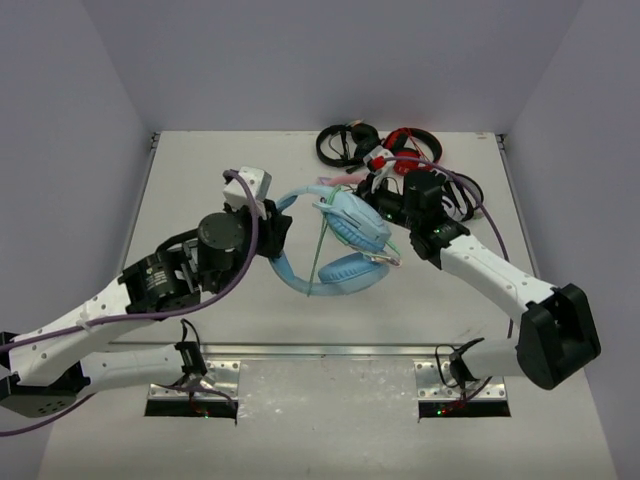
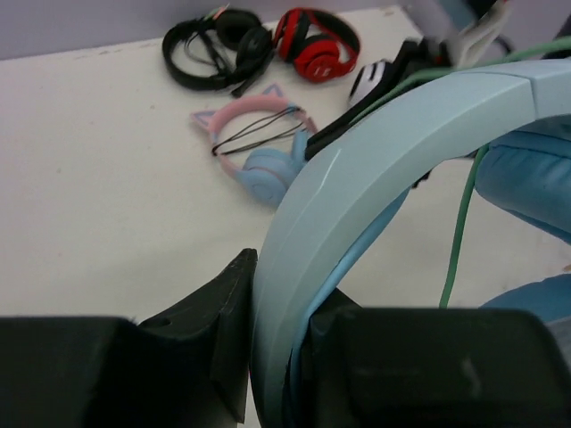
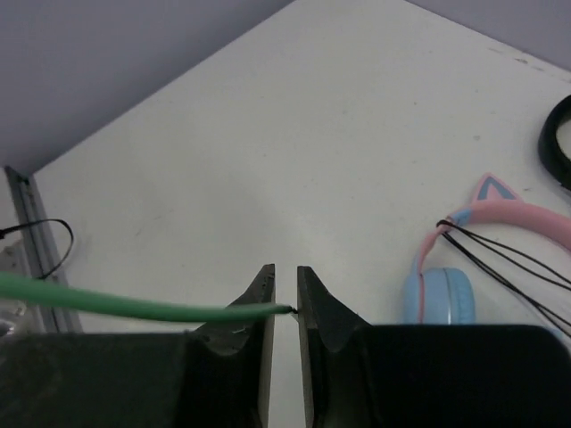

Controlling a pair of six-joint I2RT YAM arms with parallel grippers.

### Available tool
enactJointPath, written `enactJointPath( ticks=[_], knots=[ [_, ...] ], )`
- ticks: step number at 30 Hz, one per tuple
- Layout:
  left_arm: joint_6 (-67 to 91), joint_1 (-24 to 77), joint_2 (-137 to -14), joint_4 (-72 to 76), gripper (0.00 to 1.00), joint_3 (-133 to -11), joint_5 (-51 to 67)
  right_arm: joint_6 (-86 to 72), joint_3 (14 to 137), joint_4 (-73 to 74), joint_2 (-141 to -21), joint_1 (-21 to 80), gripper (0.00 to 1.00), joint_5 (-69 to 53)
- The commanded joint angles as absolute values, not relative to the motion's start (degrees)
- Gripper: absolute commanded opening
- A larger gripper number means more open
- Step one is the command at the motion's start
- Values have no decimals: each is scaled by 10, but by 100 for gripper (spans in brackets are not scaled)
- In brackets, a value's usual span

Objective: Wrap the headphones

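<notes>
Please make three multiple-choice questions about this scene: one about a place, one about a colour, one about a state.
1. The left gripper holds the headphones by:
A) an ear cushion
B) the headband
C) the plug

2. The cable at the right gripper is:
A) green
B) red
C) black

3. The right gripper is:
A) wide open
B) holding a red pair
C) slightly open

Answers:
1 B, the left wrist view shows the pale-blue band clamped in it.
2 A, the right wrist view shows a green strand.
3 C, its fingers are slightly apart.
</notes>
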State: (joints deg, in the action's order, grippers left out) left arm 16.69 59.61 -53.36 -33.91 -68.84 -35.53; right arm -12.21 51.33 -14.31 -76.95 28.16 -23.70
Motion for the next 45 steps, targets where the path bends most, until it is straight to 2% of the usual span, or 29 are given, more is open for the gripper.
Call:
enactJointPath(
  ticks=[1,4,5,8,14,21,26,28,30,33,37,40,45],
  knots=[
    [222,604,-501,-191,0,-754,-334,-247,479,-265,-773,270,17,-308],
    [238,604,-504,-164,0,-767,-360,-353,440,-398,-788,271,23,-367],
    [244,604,-508,-163,0,-775,-366,-380,433,-476,-796,272,23,-393],
    [252,604,-533,-178,0,-826,-401,-439,419,-561,-829,286,24,-399],
    [253,604,-571,-201,0,-898,-429,-427,443,-584,-903,316,24,-372],
    [229,603,-593,-217,0,-965,-577,-410,417,-606,-947,368,24,-351],
    [178,604,-620,-203,0,-986,-676,-403,354,-657,-944,409,14,-321],
    [157,602,-637,-196,0,-987,-706,-414,335,-688,-932,417,3,-319],
    [115,601,-656,-171,0,-980,-748,-417,290,-690,-890,430,1,-302],
    [106,558,-692,-197,0,-978,-745,-352,256,-633,-811,460,1,-254],
    [259,436,-772,-373,0,-1019,-622,-245,256,-415,-642,542,1,-164],
    [282,411,-814,-387,0,-984,-625,-191,285,-296,-588,576,1,-117],
    [304,328,-836,-354,0,-895,-535,-109,351,-163,-520,586,1,-44]
  ],
)
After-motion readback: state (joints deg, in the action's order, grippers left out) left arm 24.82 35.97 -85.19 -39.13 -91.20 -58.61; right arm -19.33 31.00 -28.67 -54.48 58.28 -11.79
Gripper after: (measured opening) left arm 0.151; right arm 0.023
